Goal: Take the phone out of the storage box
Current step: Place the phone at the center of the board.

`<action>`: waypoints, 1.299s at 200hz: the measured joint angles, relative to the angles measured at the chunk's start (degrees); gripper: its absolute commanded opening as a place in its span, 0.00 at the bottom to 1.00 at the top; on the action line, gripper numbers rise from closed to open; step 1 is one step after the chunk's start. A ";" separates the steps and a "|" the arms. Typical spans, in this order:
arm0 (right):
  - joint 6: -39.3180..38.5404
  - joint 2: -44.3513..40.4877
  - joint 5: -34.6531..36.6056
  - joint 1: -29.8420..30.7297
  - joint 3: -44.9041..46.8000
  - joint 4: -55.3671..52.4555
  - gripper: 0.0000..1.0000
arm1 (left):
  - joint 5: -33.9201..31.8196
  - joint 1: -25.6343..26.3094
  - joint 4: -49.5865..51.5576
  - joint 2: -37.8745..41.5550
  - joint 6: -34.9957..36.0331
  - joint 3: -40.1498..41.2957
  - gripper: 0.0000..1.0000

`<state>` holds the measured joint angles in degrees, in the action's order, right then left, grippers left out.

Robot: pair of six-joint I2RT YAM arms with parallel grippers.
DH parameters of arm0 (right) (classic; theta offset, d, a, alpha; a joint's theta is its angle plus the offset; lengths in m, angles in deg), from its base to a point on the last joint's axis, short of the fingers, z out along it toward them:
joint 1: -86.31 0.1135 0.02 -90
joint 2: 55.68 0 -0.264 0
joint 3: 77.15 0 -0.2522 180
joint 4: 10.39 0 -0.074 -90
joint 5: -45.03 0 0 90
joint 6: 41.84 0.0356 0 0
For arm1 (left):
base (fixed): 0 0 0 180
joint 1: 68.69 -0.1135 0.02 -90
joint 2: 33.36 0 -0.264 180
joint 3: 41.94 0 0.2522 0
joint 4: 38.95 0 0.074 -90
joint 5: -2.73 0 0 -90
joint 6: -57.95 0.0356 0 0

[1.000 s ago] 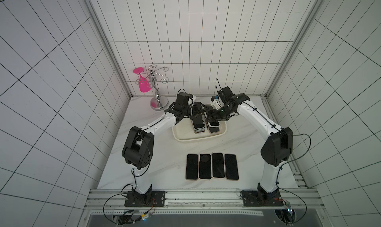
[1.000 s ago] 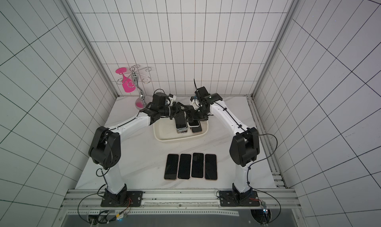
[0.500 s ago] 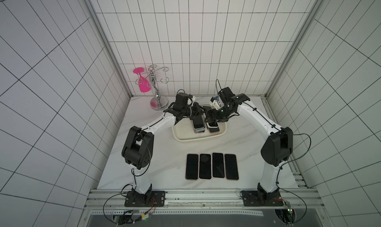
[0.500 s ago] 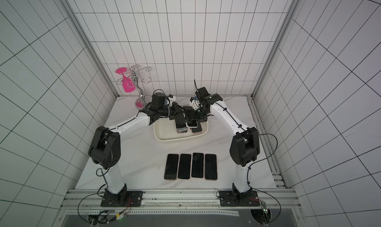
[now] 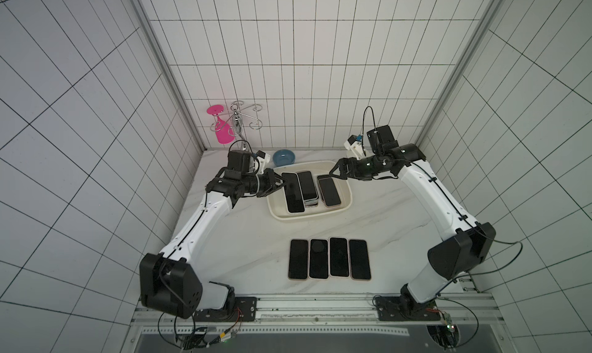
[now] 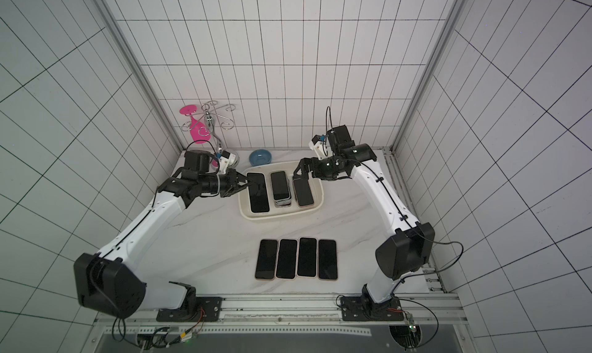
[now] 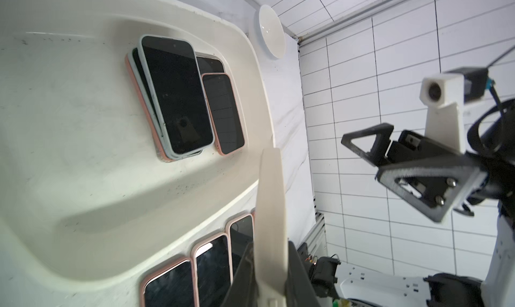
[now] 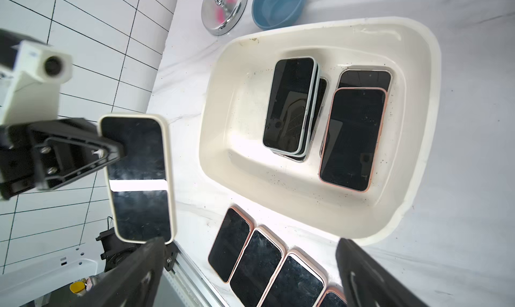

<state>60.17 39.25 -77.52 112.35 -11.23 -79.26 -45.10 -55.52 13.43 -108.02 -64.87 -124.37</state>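
Surface: white marble-pattern table, marked with faint grey veining. An aluminium rail runs along its near edge and carries both arm bases.

Room: white rectangular wall tiles with dark joints enclose the table on three sides.

Storage box: stands toward the back of the table, centred between the arms. Dark specks show on its floor in the wrist views. Inside it are a stack of phones at the middle and two overlapping phones on the right.

Phone: cream-cased, screen up, roughly level. It is raised off the box floor over the left part of the box. The left gripper pinches it by one long edge.

Right gripper: jaws spread wide and holding nothing. It hangs above the far right corner of the box.

Other items: a row of four phones lies screen up, side by side, on the table near the front. A blue bowl sits just behind the box. A white bowl shows beyond the box in the left wrist view. A chrome rack in the far left corner has a pink glass hanging upside down from it.
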 measured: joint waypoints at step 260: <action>-1.05 -2.93 -5.05 -0.11 11.76 2.54 0.99 | -24.28 14.91 0.66 0.31 0.26 27.23 0.03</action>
<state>59.12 36.32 -82.57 112.24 0.53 -76.73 -69.38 -40.61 14.08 -107.71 -64.60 -97.13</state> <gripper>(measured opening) 0.989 0.145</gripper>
